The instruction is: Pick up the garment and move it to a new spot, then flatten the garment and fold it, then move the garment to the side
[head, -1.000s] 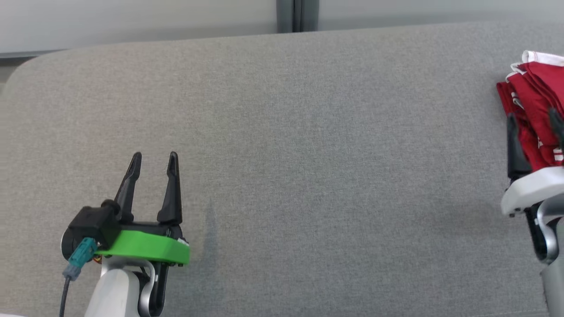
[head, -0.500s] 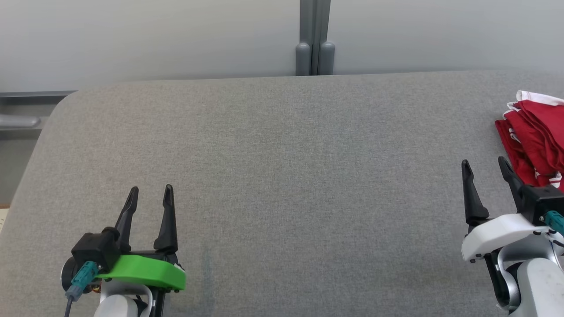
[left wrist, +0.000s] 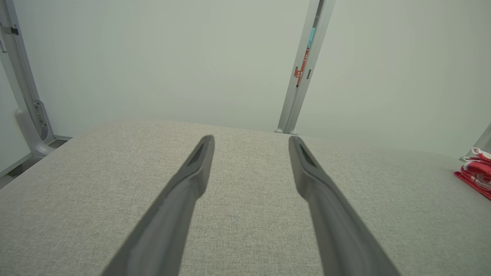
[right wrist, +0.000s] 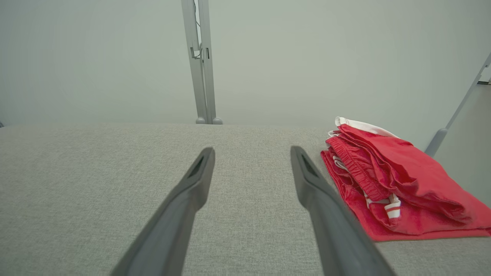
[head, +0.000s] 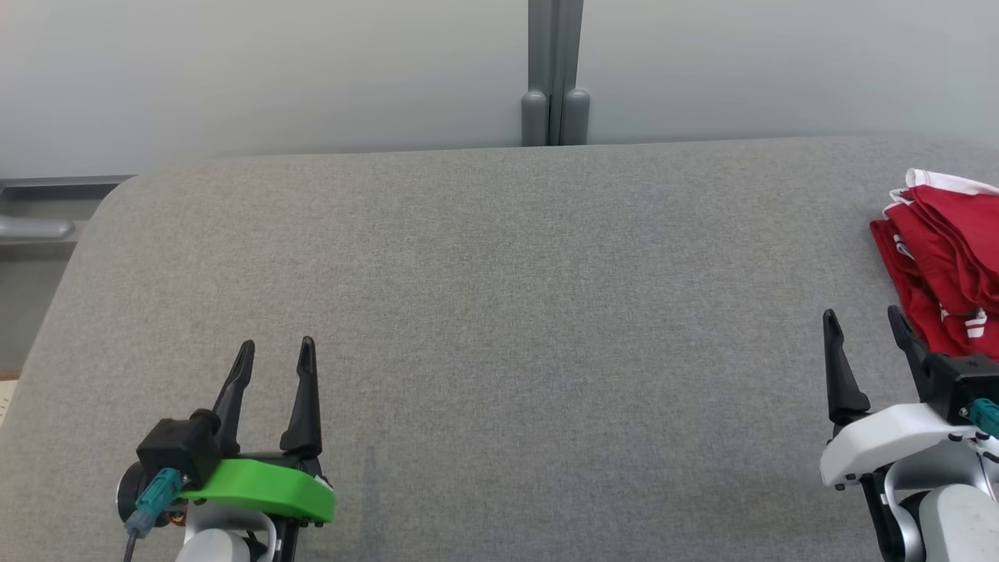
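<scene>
Found red garment with white trim folded into a compact layered bundle, lying flat on grey cloth-covered table. Placed it at 3 o'clock in head view, against the frame edge and partly cut off there. Confirmed gathered waistband and white stripes along the bundle's left side in right wrist view, at 3 o'clock of that frame. Picked out a small red-and-white corner at 3 o'clock in left wrist view.

Located right gripper at 4 o'clock in head view, fingers pointing toward 12, jaws spread wide with bare cloth between them and nothing held. Recorded its outer finger just beside the garment's near-left edge; could not settle whether touching. Noted white housing behind the fingers.

Located left gripper at 8 o'clock in head view, well apart from the garment, jaws likewise spread wide and holding nothing. Noted green housing at its base. Saw bare grey cloth between and beyond its fingers in left wrist view.

Logged pale wall behind the table's far edge at 12 o'clock, with grey vertical post ending in two rounded feet at that edge. Logged rounded table corner at 10 o'clock, grey rail beyond it.
</scene>
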Robot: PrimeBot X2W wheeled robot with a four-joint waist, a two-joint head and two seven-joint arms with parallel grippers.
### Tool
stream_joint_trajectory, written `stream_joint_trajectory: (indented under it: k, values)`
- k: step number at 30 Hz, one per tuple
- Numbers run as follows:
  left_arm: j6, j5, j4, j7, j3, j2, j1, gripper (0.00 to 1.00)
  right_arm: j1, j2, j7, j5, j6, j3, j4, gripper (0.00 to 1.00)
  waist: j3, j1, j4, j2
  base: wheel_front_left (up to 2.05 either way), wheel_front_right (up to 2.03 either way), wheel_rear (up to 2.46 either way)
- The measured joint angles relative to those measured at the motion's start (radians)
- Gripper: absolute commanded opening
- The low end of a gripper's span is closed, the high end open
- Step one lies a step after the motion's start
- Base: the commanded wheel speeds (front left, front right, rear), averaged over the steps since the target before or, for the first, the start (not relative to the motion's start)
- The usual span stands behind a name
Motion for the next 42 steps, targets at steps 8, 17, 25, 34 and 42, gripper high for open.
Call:
stream_joint_trajectory:
  k: [8, 17, 25, 34, 42]
  values:
    - [0.0, -0.011, 0.01, 0.0, -0.007, 0.005, 0.0, 1.0, 0.013, 0.013, 0.005, 0.001, 0.0, 0.002, 0.002, 1.0, -0.001, 0.0, 0.004, 0.0, 0.0, 0.0, 0.0]
    - [0.0, -0.02, 0.016, 0.0, -0.007, 0.013, 0.001, 1.0, 0.014, 0.017, 0.005, 0.01, 0.0, 0.009, 0.014, 1.0, -0.014, 0.0, 0.002, 0.0, 0.0, 0.0, 0.0]
    - [0.0, -0.034, 0.077, 0.009, -0.011, -0.002, 0.033, 0.0, 0.045, 0.043, 0.009, 0.018, 0.0, 0.011, 0.079, 0.0, -0.015, 0.0, 0.002, 0.0, 0.0, 0.0, 0.0]
    - [0.0, -0.18, 0.071, 0.053, 0.011, -0.005, 0.036, 0.0, 0.045, 0.044, 0.032, 0.193, 0.0, 0.007, 0.089, 0.0, -0.015, 0.0, 0.0, 0.0, 0.0, 0.0, 0.0]
    - [0.0, -0.305, 0.058, 0.091, 0.032, -0.006, 0.036, 0.0, 0.039, 0.047, 0.049, 0.345, 0.0, 0.01, 0.09, 0.0, -0.014, 0.0, -0.003, 0.0, 0.0, 0.0, 0.0]
